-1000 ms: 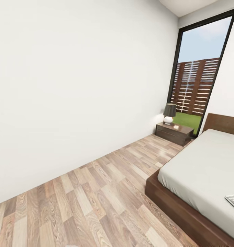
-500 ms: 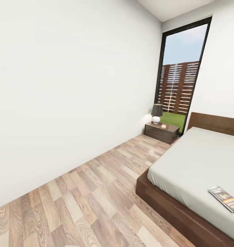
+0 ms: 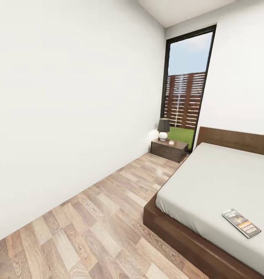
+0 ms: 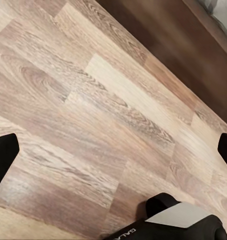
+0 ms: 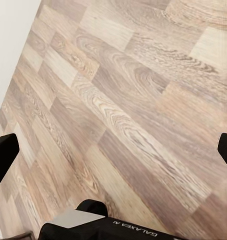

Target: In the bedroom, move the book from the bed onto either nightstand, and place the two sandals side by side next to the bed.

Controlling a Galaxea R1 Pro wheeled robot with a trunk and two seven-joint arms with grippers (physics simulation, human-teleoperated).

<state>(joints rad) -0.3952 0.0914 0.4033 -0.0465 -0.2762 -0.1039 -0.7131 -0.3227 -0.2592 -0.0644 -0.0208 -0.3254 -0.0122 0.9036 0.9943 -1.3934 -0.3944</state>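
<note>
The head view is showing the book (image 3: 241,223) lying flat on the bed (image 3: 209,182) near its close edge, with the nightstand (image 3: 169,149) (a lamp (image 3: 163,128) on top) by the window (image 3: 187,89). The wrist views are showing plank floor (image 4: 93,115) beneath the left pincer (image 4: 113,150) and right pincer (image 5: 113,150), both spread wide, holding nothing.
</note>
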